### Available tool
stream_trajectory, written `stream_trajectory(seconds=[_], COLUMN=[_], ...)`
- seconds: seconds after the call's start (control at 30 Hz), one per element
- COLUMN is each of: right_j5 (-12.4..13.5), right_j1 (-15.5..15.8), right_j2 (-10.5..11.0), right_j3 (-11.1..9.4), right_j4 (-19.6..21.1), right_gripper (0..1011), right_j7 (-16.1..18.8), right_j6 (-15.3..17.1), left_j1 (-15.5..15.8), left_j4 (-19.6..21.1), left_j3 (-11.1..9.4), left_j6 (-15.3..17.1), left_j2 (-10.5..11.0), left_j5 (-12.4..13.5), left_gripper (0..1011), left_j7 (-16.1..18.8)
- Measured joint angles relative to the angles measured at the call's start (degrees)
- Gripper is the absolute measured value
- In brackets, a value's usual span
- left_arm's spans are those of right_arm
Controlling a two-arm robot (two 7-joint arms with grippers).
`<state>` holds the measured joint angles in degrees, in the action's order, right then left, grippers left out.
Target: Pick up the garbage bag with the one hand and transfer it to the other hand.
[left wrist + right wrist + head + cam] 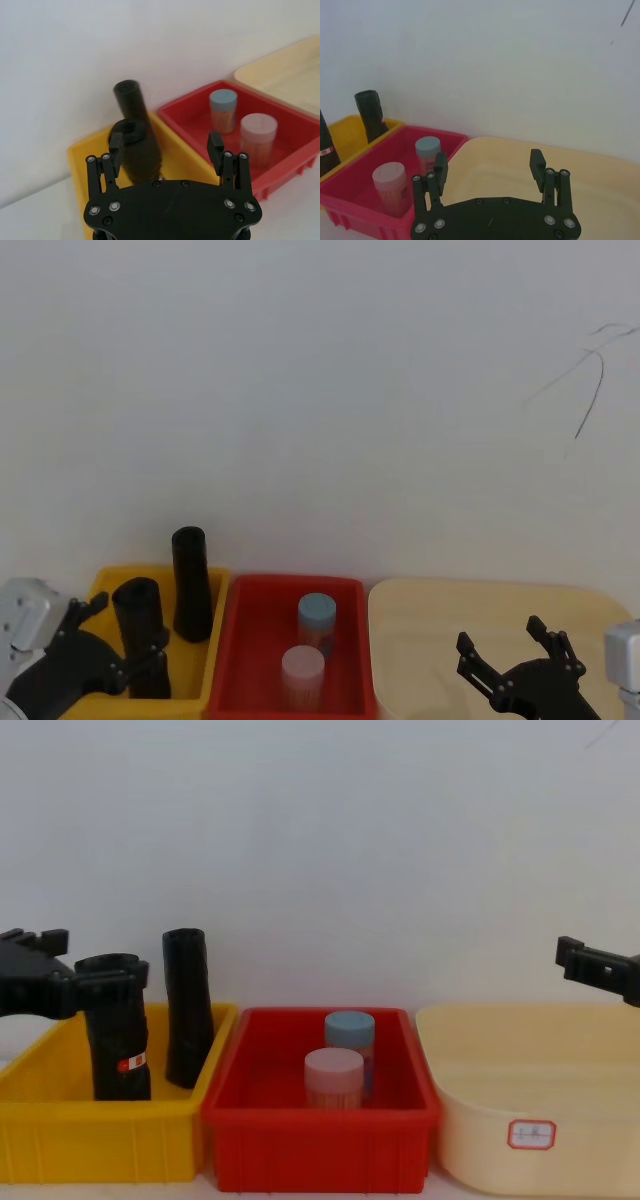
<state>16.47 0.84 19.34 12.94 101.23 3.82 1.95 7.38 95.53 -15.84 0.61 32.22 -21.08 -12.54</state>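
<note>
At the far left, the left gripper (166, 144) is level with the top of the garbage bag (118, 1040), its jaws spread wide and holding nothing; the roll's upper end sits just ahead, close to one finger. The bag stands on end in the yellow bin (100, 1140), its long axis near vertical, hollow core up, sticker low on its side. It is probably light, firm and slick, so a squeeze across the upper part would leave the lower length free for the handover. A slimmer black roll (187, 1010) leans just beside it. Next comes the red bin (320, 1145) with two jars, then the beige tub (480, 1140), over which the right gripper (488, 161) hovers, jaws wide and empty.
</note>
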Motion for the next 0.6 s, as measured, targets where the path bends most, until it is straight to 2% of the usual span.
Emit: stream_trajectory(seconds=[0.27, 0.6], right_j5=[0.0, 0.0], right_j1=[0.0, 0.0], right_j2=[0.0, 0.0], right_j3=[0.0, 0.0], right_j4=[0.0, 0.0], right_gripper=[1000, 1000], right_j7=[0.0, 0.0], right_j6=[0.0, 0.0], left_j1=[2.09, 5.5], left_j4=[-3.82, -8.6], left_j3=[0.81, 0.6], left_j6=[0.4, 1.05], left_j2=[-0.06, -1.26], left_j5=[0.03, 0.87], left_gripper=[1002, 1002], left_j7=[-0.55, -1.25])
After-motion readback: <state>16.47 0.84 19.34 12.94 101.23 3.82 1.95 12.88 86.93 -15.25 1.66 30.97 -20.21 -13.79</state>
